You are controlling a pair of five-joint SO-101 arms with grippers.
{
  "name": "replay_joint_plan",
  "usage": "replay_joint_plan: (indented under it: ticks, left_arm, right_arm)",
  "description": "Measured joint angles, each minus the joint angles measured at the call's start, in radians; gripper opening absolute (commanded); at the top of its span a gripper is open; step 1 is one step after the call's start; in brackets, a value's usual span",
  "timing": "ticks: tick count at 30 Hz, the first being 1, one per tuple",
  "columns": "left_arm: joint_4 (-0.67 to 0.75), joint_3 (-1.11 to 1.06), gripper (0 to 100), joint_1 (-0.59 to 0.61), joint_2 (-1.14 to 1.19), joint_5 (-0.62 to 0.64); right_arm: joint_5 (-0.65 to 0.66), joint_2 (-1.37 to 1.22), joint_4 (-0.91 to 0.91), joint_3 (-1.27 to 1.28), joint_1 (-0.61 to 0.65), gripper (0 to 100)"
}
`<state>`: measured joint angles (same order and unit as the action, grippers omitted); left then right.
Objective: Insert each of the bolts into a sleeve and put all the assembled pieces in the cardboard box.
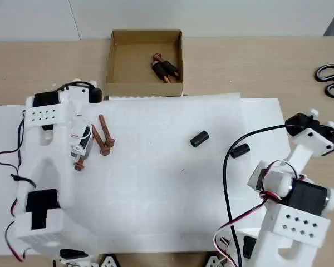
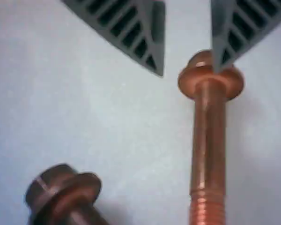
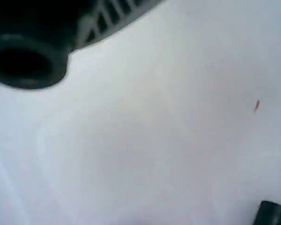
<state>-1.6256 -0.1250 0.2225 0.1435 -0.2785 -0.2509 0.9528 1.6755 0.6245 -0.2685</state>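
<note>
Left arm [image 1: 47,161] at the left side of the white sheet [image 1: 156,189], reaching far and then folded back down, wrist bent toward the sheet. Left gripper [image 2: 187,68] low over the sheet, spread apart and holding nothing. One fingertip [image 2: 220,56] touching the head of a copper bolt [image 2: 208,136], the other one apart from it. Long axis of this bolt running near to far, threaded end toward the wrist camera, head seemingly toward the near edge in the high view. Just to the right, two more bolts [image 1: 103,133] lying side by side, almost parallel, also near to far, heads at the near end.

Right arm [image 1: 298,200] at the near right corner, raised and bent toward the left. Right gripper [image 3: 113,13] close above the sheet, holding a black sleeve [image 3: 23,63] with its open bore turned to the right wrist camera. Second black sleeve [image 1: 199,138] lying near the middle of the sheet, long axis slanted, well apart from the bolts.

Cardboard box [image 1: 145,88] just beyond the far edge of the sheet, two assembled pieces [image 1: 164,68] inside, in its right part. Scissors [image 1: 331,79] on the table [image 1: 239,61], far right.
</note>
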Motion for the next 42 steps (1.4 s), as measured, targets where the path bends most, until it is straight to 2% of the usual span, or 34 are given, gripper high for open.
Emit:
replay_joint_plan:
  ticks: [5, 22, 24, 27, 29, 36, 42]
  left_arm:
    - [0.006, 0.0, 10, 0.0, 0.028, -0.018]
    - [0.121, 0.002, 10, 0.0, 0.18, -0.034]
    - [0.121, 0.009, 9, 0.0, 0.195, -0.04]
    - [0.121, 0.021, 0, 0.0, 0.216, -0.038]
    - [0.12, 0.021, 1, -0.005, 0.218, -0.035]
    - [0.126, 0.018, 1, 0.0, 0.147, 0.095]
    - [0.123, 0.018, 1, 0.0, -0.112, 0.199]
  right_arm:
    - [0.0, 0.0, 0.0, 0.0, 0.0, 0.3]
    - [0.0, 0.0, 0.0, 0.0, 0.0, 0.3]
    - [0.0, 0.0, 0.0, 0.0, 0.0, 0.3]
    - [0.0, 0.0, 0.0, 0.0, 0.0, 0.3]
    - [0.0, 0.0, 0.0, 0.0, 0.0, 0.3]
    - [0.0, 0.0, -0.006, 0.0, 0.0, 0.3]
    - [0.0, 0.0, -0.008, 0.0, 0.0, 0.3]
